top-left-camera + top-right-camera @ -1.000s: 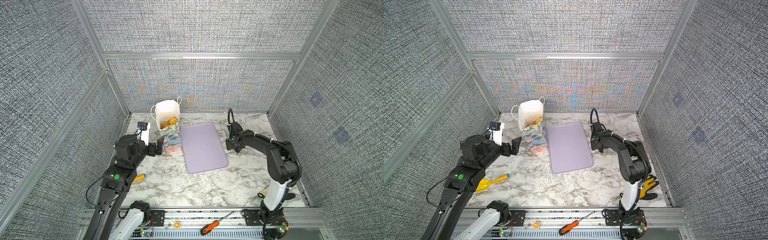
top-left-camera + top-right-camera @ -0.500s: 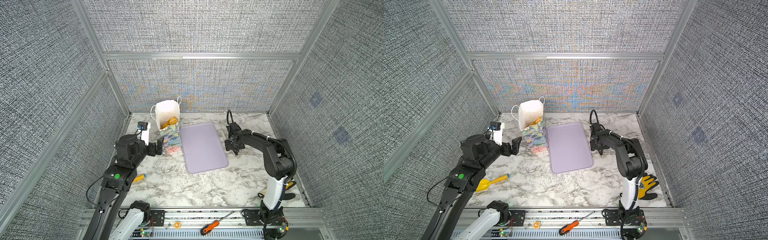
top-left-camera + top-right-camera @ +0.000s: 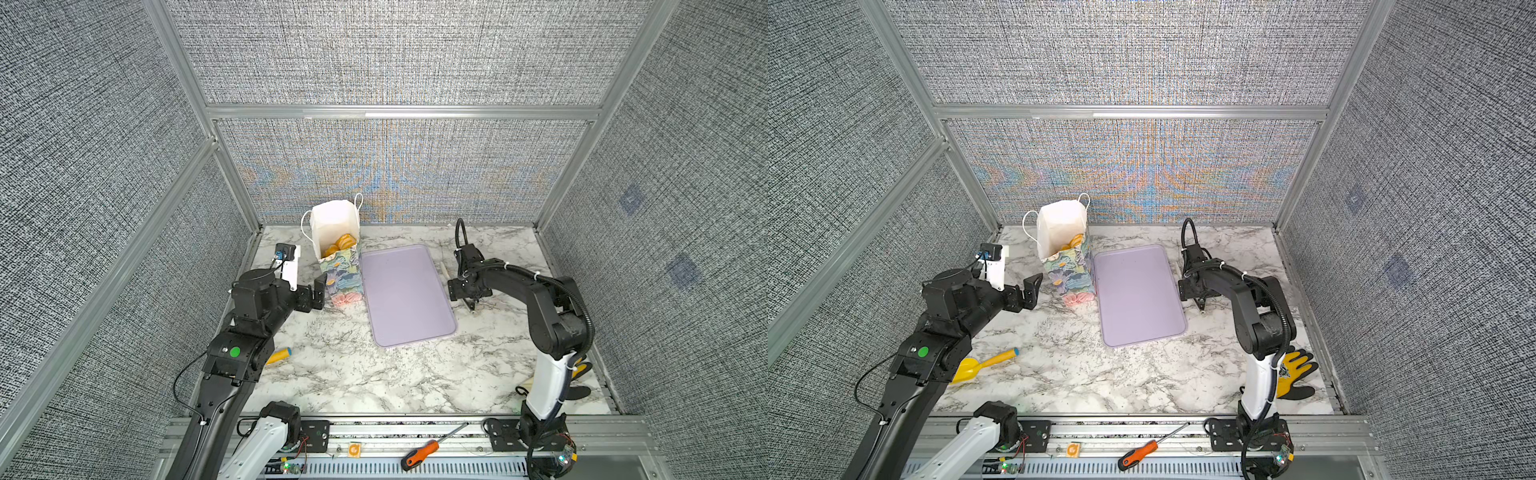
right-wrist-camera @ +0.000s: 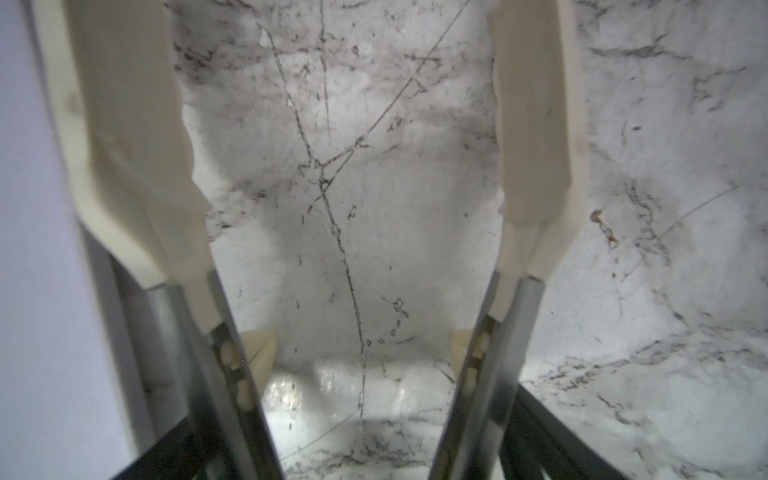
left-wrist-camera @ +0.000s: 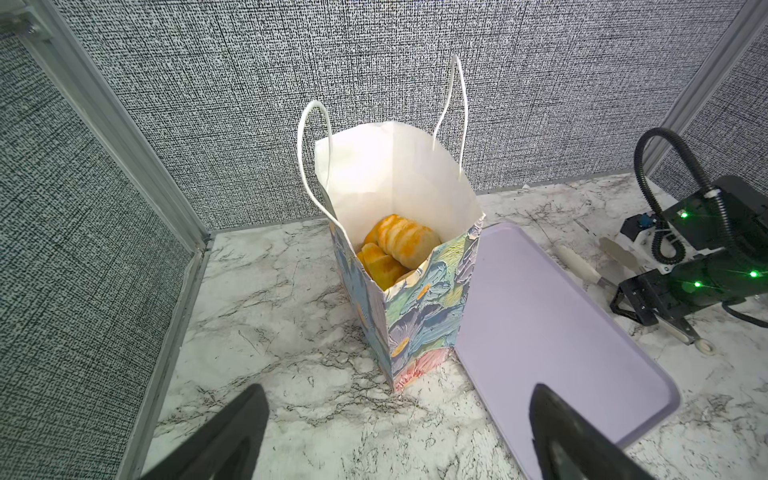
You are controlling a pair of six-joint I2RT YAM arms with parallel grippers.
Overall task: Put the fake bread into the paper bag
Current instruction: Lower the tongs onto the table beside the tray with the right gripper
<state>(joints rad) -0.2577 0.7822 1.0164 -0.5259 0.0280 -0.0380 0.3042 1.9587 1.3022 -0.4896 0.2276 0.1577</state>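
The paper bag [image 3: 340, 270] [image 3: 1069, 274] [image 5: 419, 316] stands upright and open at the back left, against the lilac tray's edge. Fake bread [image 3: 343, 243] [image 3: 1074, 242] [image 5: 401, 245] lies inside it; I see two or three golden pieces, and anything deeper is hidden. My left gripper [image 3: 318, 293] [image 3: 1030, 293] [image 5: 395, 399] is open and empty, just short of the bag's near corner. My right gripper [image 3: 461, 291] [image 3: 1192, 293] [image 4: 357, 436] sits low on the table right of the tray. Its jaws are spread wide around cream-tipped metal tongs [image 3: 444, 272] [image 5: 579, 266] [image 4: 124, 124], which rest on the marble.
The lilac tray [image 3: 407, 295] [image 3: 1138, 295] lies flat and bare mid-table. A yellow scoop [image 3: 984, 361] lies front left beside the left arm. A yellow-black glove [image 3: 1293, 372] lies by the right arm's base. An orange screwdriver [image 3: 419, 453] rests on the front rail. Walls stand close behind the bag.
The right gripper's jaws have spread wider and the right arm's elbow has shifted a little. The left arm, the bag and the tray have not moved.
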